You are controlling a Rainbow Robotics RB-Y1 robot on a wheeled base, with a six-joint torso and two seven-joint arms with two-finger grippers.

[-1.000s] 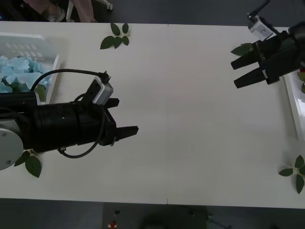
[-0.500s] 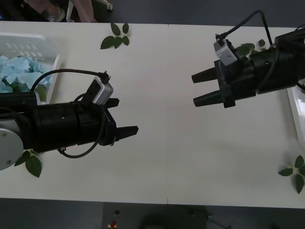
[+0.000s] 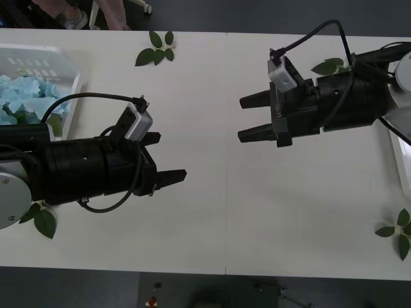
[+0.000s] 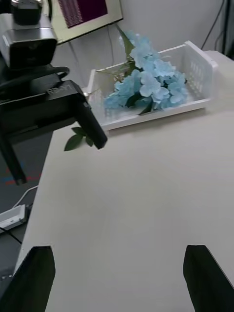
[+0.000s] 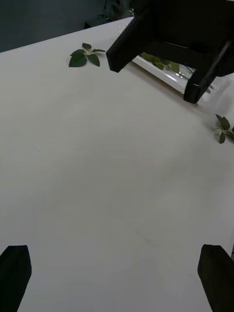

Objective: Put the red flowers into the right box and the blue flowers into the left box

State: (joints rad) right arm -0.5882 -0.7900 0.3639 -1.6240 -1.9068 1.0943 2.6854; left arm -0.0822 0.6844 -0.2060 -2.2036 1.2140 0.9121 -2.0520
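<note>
The left box (image 3: 67,90) sits at the table's (image 3: 218,212) far left corner holding the blue flowers (image 3: 22,96), their pale heads heaped inside its slotted walls, while the right box (image 3: 399,147) shows as a white rim at the right edge. The left end effector (image 3: 168,157) hangs well above the left half of the table, fingers spread and empty, pointing right. The right end effector (image 3: 252,117) reaches in from the right, fingers spread and empty, pointing left, well apart from the left one.

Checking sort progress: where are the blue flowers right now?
In the front view the blue flowers lie in the left box at the table's far left corner, just beyond the left arm.
</note>
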